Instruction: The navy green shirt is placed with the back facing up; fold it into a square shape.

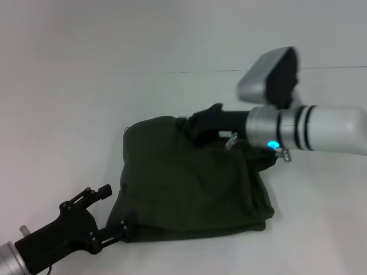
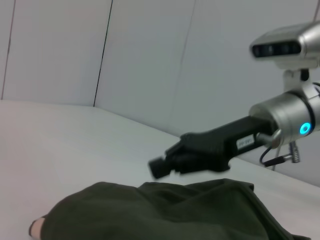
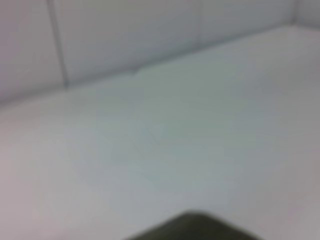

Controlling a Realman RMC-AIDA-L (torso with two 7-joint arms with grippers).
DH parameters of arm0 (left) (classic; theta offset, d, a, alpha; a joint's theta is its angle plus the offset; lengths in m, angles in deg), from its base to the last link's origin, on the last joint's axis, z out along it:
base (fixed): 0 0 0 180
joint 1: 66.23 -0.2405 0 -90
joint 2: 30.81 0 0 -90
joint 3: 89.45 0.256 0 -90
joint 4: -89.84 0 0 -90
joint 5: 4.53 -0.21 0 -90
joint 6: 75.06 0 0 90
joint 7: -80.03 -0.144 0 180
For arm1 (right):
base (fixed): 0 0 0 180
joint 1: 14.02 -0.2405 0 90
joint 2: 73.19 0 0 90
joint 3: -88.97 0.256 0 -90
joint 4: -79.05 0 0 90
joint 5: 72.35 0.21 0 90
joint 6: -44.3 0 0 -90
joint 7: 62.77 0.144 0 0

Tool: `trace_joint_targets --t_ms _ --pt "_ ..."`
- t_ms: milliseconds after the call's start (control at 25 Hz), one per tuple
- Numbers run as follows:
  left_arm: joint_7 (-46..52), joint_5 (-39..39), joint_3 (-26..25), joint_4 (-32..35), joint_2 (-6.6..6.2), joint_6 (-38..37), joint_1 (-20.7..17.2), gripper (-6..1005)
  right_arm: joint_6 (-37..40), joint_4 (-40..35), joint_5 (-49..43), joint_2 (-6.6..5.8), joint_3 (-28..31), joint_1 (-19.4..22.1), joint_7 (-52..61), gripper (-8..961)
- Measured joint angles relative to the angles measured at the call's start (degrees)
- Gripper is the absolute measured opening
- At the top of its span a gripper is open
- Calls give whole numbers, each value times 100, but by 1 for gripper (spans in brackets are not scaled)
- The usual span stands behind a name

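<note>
The navy green shirt lies folded into a rough, rumpled rectangle in the middle of the white table. My left gripper is at the shirt's near-left corner, open, with one finger hovering over the hem and the other held away from the fabric. My right gripper hovers just above the shirt's far edge; its fingers look shut with nothing between them. The left wrist view shows the right gripper clear above the shirt. A sliver of the shirt shows in the right wrist view.
Bare white table surface surrounds the shirt on all sides. A pale panelled wall stands behind the table. My right arm's silver forearm and its camera housing reach in from the right, above the table.
</note>
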Motion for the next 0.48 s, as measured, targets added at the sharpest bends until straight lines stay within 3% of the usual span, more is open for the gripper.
trace_joint_targets --t_ms 120,240,280,400,440,480 --pt "2 13 -136 -3 5 -17 30 886 136 -286 226 -53 181 337 293 0" --pt "2 68 -245 -7 3 -116 58 887 349 -450 139 -184 409 596 1014 -1" --pt "2 91 -253 -3 1 -155 60 887 451 -473 84 -251 456 645 1270 -1" --pt "2 190 -257 18 -20 -346 66 887 932 -497 -182 -536 618 764 2275 121" --pt "2 212 -259 22 -26 -401 70 886 1302 -492 -413 -717 761 798 2943 162" --pt "2 223 -259 27 -30 -436 74 886 1302 -492 -413 -717 761 798 2943 195"
